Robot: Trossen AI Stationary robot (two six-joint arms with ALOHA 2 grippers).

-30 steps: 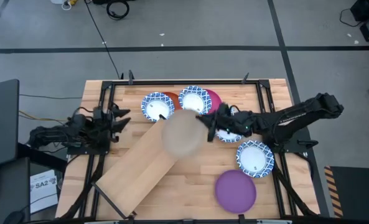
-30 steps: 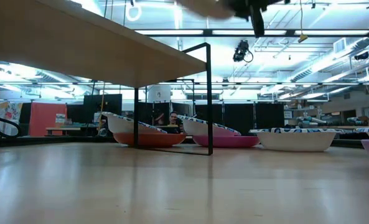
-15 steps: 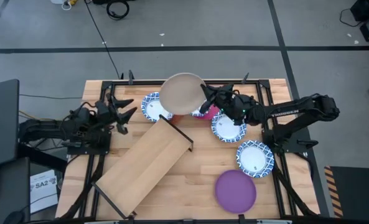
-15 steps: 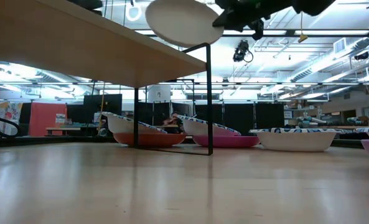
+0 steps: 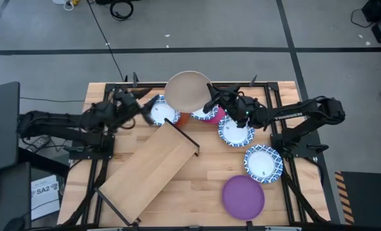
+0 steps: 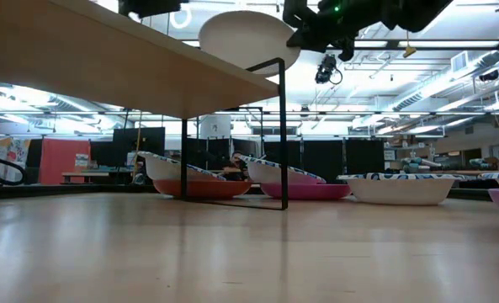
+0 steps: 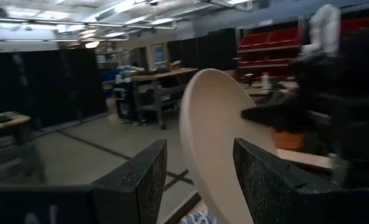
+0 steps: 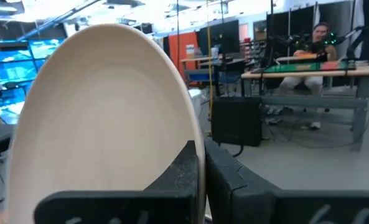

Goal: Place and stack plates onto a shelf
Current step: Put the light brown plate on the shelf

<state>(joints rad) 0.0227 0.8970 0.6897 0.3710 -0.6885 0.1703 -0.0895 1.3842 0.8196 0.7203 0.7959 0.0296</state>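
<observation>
My right gripper (image 5: 209,104) is shut on the beige plate (image 5: 187,92), high over the table's far edge. My left gripper (image 5: 141,104) is open just left of that plate. In the left wrist view its fingers (image 7: 134,180) stand either side of the plate's rim (image 7: 212,137), apart from it. The shelf (image 5: 148,170) stands slantwise on its black legs at mid table. A blue-and-white plate (image 5: 160,110) rests on the orange plate (image 5: 181,118). Another blue-and-white plate (image 5: 204,114) lies on the magenta one (image 5: 220,115). My right gripper pinches the beige plate's rim (image 8: 193,134) on the plate's right side, one finger on each face. The fingers (image 8: 181,171) come from the table's right, about level. The plate is lifted clear, well above the table, and its body reaches out leftward from the fingers (image 6: 316,25).
Two more blue-and-white plates (image 5: 235,131) (image 5: 263,162) and the purple plate (image 5: 243,196) lie on the slatted table's right half. Black frame bars run along the table's edges (image 5: 196,83). A person sits in the room behind (image 8: 321,34).
My right gripper has carried the beige plate from above the shelf's far end toward the table's far edge, then nearly held still. My left gripper has reached rightward and toward the far edge, closing in on the plate's left rim, fingers staying open.
</observation>
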